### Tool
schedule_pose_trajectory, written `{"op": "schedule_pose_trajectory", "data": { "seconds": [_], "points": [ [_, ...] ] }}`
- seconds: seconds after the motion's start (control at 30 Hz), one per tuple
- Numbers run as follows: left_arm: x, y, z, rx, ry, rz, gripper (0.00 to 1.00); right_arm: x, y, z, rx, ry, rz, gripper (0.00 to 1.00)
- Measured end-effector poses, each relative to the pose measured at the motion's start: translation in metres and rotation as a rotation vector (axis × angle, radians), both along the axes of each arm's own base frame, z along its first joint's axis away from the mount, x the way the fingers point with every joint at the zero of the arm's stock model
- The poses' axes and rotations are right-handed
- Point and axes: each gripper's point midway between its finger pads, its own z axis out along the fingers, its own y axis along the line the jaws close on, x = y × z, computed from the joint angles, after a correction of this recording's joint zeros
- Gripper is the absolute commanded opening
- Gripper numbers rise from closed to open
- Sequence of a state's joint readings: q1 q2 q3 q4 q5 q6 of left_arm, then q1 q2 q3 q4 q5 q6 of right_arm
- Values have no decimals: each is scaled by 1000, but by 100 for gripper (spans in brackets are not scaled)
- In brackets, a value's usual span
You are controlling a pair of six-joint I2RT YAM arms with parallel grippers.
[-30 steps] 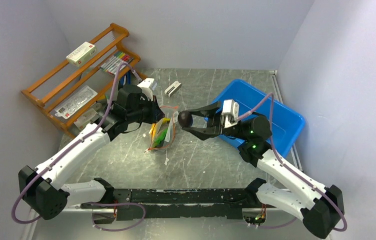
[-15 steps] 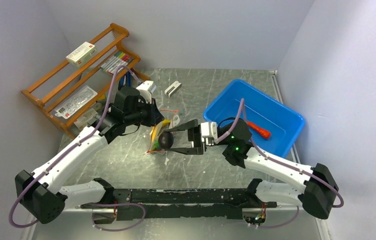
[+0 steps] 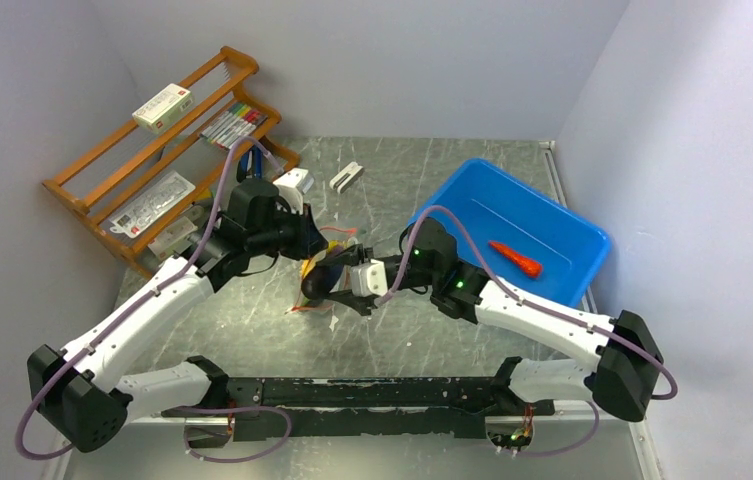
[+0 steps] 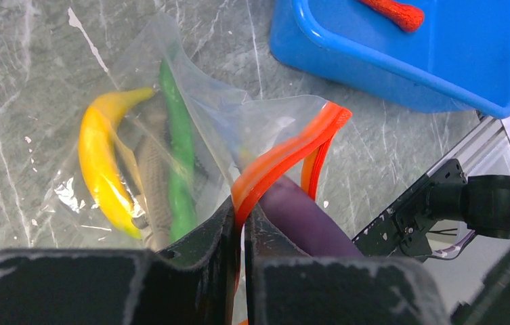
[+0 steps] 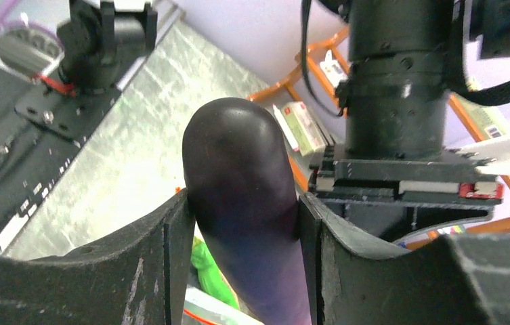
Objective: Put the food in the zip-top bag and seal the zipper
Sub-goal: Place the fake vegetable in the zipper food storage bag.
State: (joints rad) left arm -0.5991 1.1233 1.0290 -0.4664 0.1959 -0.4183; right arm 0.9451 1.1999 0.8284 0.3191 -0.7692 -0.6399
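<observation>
- Zip-top bag [image 4: 143, 74]: clear, crinkled plastic at mid-bench. Its red-orange zipper [image 4: 286, 152] stands open in a loop. A yellow banana piece [image 4: 99, 169], green pod [image 4: 179, 162] and grey fish [image 4: 152, 186] lie inside.
- Eggplant [image 5: 245, 203]: dark purple, smooth, round-ended, at the bag's mouth, touching the zipper.
- Left fingers [image 4: 204, 237]: almost closed, pinching one zipper strip. The arm reaches in from 7 o'clock with its wrist bent over the bag.
- Right fingers [image 5: 174, 230]: clamped on the eggplant's sides. The arm stretches low from 4 o'clock.
- Eggplant's long axis runs across the right fingers, rounded end toward 7 o'clock in the top view. The bag's mouth faces 6 o'clock.
</observation>
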Motion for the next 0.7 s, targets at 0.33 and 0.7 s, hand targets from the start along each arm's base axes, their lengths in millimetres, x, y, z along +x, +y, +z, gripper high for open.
{"op": "schedule_pose_trajectory", "data": {
  "seconds": [0.33, 0.7],
  "points": [
    [-8, -1, -3, -4, 18, -33, 7, 7, -1, -56, -181, -88, 16, 40],
    [-12, 2, -9, 19, 31, -42, 7, 35, 3, -78, -332, -194, -61, 44]
  ]
}}
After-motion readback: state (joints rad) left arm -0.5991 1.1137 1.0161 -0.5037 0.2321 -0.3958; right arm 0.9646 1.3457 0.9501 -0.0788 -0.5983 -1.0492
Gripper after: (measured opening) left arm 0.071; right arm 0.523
